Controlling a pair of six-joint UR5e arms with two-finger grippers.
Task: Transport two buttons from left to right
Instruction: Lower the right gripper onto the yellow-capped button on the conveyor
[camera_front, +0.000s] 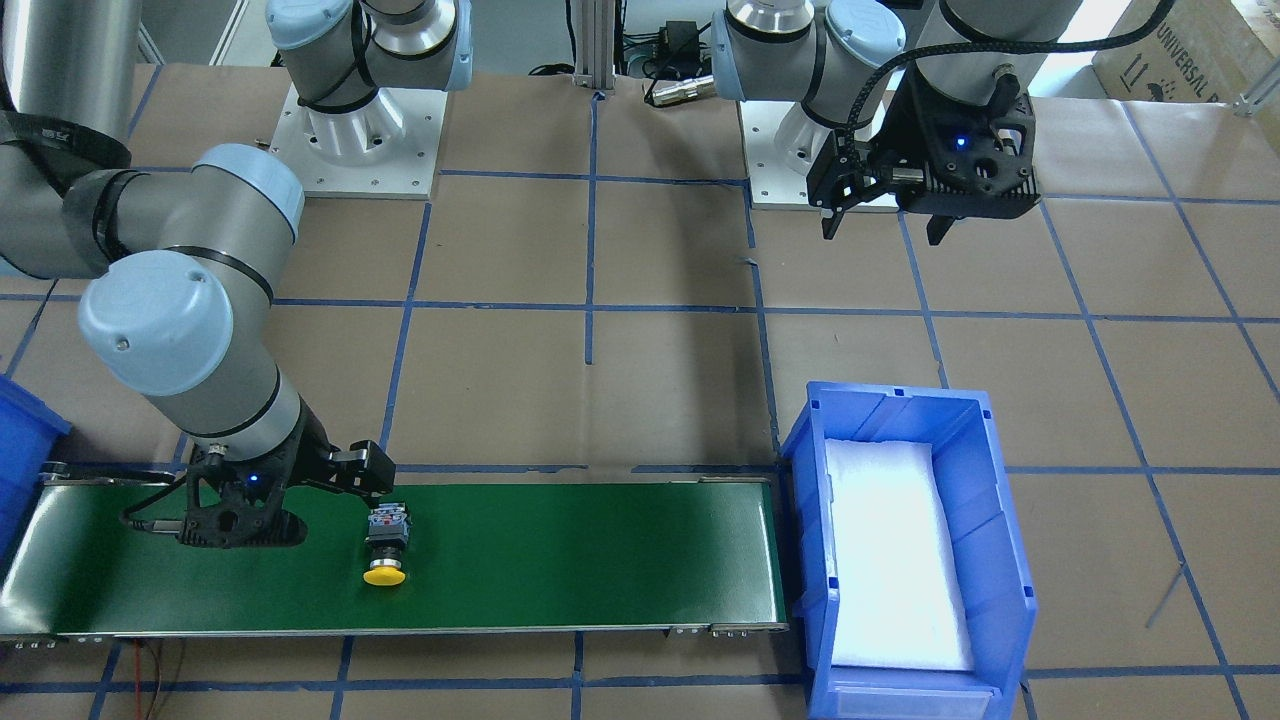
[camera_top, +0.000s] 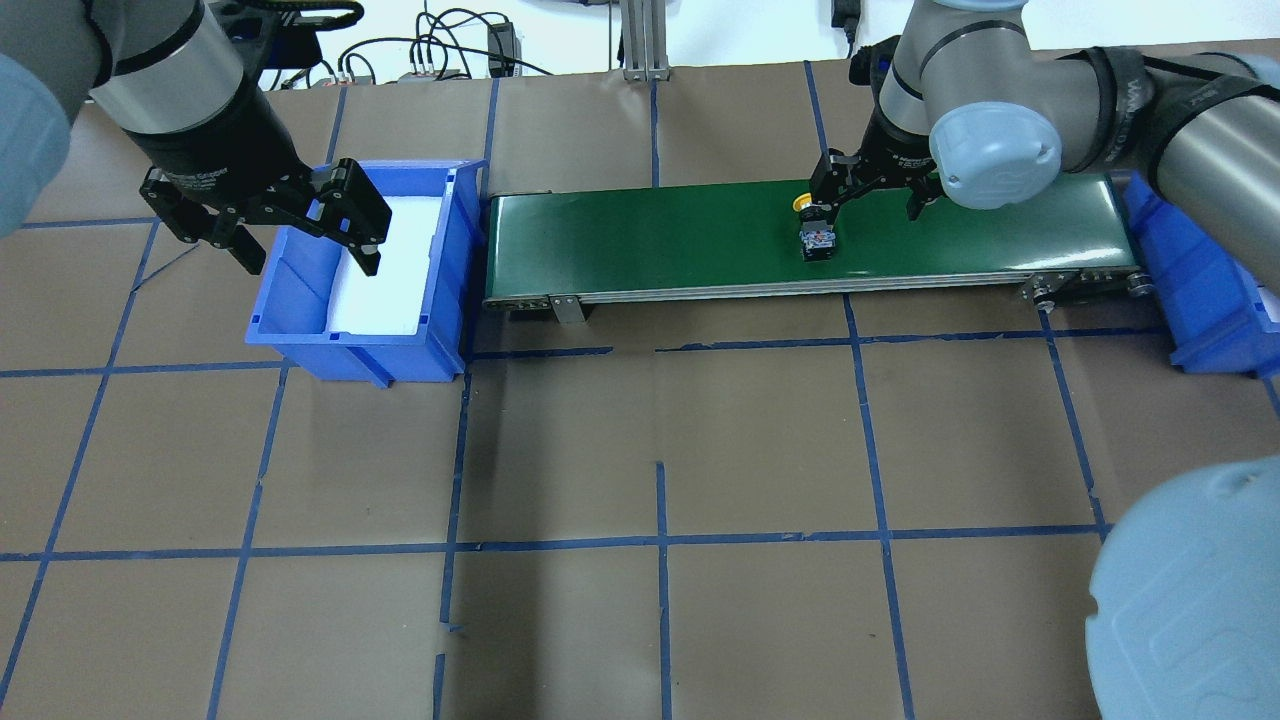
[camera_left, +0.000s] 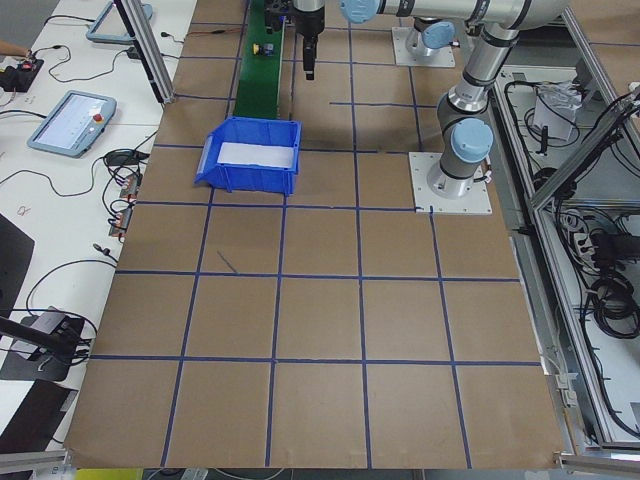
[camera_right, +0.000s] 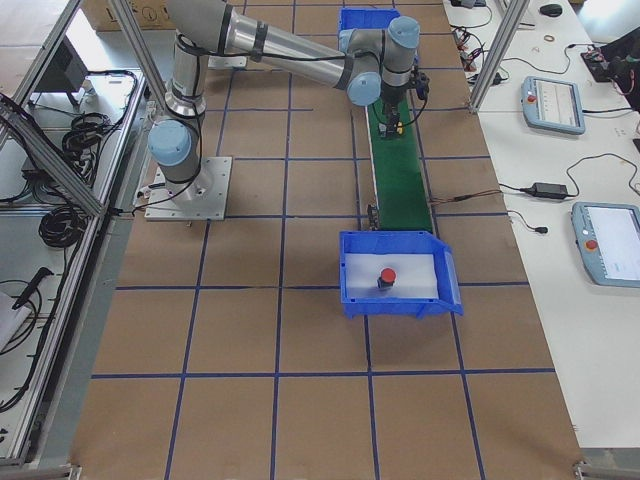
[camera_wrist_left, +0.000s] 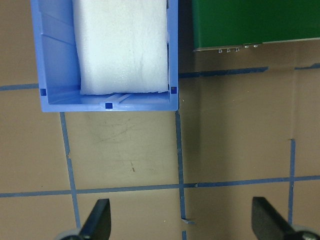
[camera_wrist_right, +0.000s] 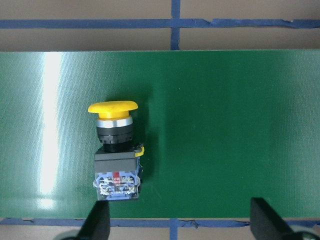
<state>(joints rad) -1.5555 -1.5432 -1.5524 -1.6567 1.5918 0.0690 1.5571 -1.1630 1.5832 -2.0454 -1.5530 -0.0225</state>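
Note:
A yellow-capped button (camera_wrist_right: 116, 150) lies on its side on the green conveyor belt (camera_front: 600, 550), cap toward the belt's far edge in the overhead view (camera_top: 818, 238). My right gripper (camera_wrist_right: 180, 225) hovers over it, open; the button sits just ahead of one finger (camera_wrist_right: 97, 220), not between the two. A red-capped button (camera_right: 386, 277) rests on the white foam inside the blue bin (camera_right: 400, 305) at the belt's end. My left gripper (camera_top: 305, 245) hangs open and empty near the other blue bin.
A second blue bin (camera_top: 1200, 290) stands at the belt's other end. Brown paper with a blue tape grid covers the table. Tablets and cables lie on side benches in the side views.

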